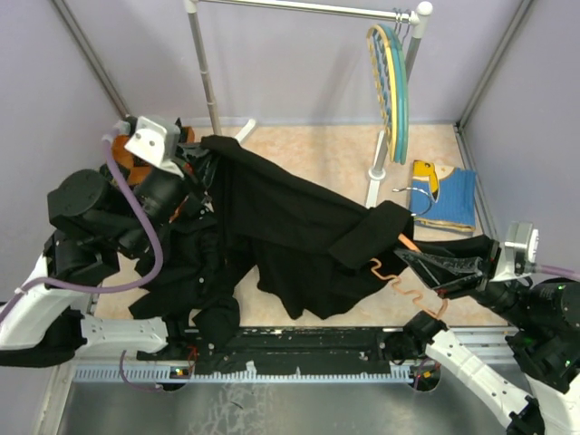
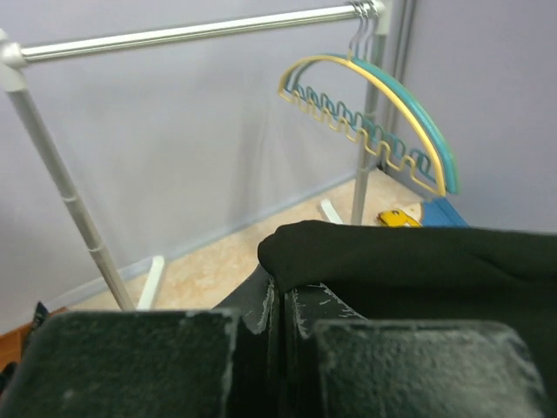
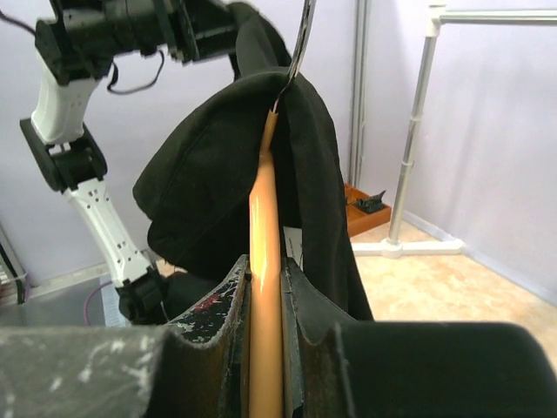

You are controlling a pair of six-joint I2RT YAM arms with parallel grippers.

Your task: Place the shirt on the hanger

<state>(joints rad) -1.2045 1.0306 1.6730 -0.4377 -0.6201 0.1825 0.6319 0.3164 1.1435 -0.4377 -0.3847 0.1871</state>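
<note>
In the right gripper [image 3: 265, 272], the hanger [image 3: 265, 196].

Lavender walls [image 1: 299, 63], beige floor [image 1: 317, 154], metal rail [image 1: 299, 7]

A beige table [image 1: 317, 154] carries a heap of black clothes [image 1: 190, 272] at the left, a blue-and-yellow garment [image 1: 446, 195] at the far right, and a clothes rack's [image 1: 374, 172] white feet near the back.

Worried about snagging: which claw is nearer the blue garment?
Right. The right claw, gripping the hanger, is high above the table on the blue garment's side; the left claw, shut on the shirt, is far off at its opposite end.
</note>
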